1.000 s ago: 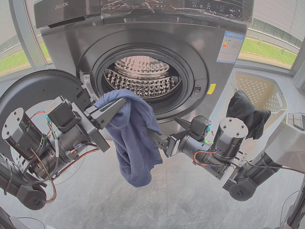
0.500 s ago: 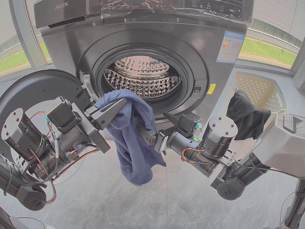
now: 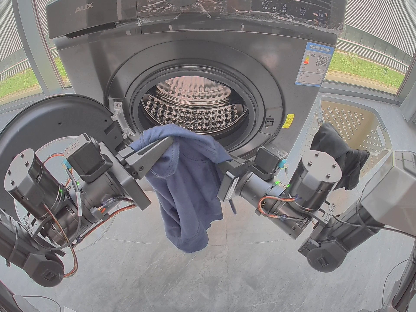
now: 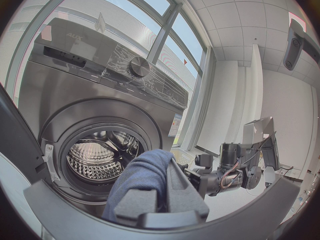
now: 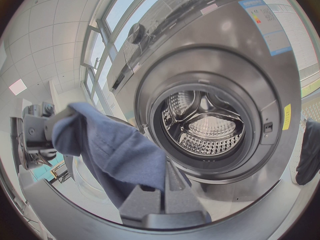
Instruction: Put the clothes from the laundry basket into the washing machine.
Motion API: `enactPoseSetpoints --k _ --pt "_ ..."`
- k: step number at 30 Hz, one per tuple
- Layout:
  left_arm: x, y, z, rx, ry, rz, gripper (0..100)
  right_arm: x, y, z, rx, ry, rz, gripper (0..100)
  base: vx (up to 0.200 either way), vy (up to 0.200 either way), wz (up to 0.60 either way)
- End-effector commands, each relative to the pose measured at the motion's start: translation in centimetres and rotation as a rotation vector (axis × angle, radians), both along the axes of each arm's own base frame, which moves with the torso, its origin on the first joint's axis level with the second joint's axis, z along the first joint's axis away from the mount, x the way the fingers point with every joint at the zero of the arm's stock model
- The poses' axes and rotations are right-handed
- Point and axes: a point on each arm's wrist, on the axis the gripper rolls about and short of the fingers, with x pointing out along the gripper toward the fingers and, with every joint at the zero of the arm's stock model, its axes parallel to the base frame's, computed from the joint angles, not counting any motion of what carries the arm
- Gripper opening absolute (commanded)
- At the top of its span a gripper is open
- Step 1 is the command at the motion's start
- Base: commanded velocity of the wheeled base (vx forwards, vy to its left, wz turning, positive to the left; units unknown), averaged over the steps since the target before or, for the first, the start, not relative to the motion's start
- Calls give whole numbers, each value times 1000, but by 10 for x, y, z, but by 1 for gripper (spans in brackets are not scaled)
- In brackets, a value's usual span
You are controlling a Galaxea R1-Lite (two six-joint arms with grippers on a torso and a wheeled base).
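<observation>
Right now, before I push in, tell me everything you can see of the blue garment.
The blue garment is plain, soft, knit-looking cloth, wrinkled. It hangs outside the washing machine, before its open drum, held between the left claw and the right claw, both shut on its upper part. The rest droops in loose folds, clear of the floor. Whether it brushes the door rim, I cannot tell.

One washer [image 3: 195, 44] with one door [image 3: 47, 118] is standing in the room, and one basket [image 3: 357, 126] is sitting beside it. Two garments are showing: one blue garment [image 3: 190, 183] and one black garment [image 3: 336, 152]. Two end effectors are appearing, the left end effector [image 3: 168, 140] and the right end effector [image 3: 224, 166].
</observation>
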Motion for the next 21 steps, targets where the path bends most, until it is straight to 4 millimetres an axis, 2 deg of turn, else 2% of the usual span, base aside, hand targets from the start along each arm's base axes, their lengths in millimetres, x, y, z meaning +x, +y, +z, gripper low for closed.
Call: enactPoseSetpoints --k 1,6,7,17,21 --pt "3 -1 -4 7 13 2 0 -11 -15 23 34 -35 -8 0 0 0 0" --pt "2 -2 -5 12 17 -5 0 -17 -19 26 37 -34 -5 0 0 0 0" --pt "1 -2 -4 11 15 -10 100 -17 -19 26 38 -35 -3 0 0 0 0" --pt "11 4 -10 -9 68 22 100 -20 -25 43 75 -71 -12 0 0 0 0" --pt "13 4 -24 23 119 24 100 -22 -28 50 90 -85 -13 0 0 0 0"
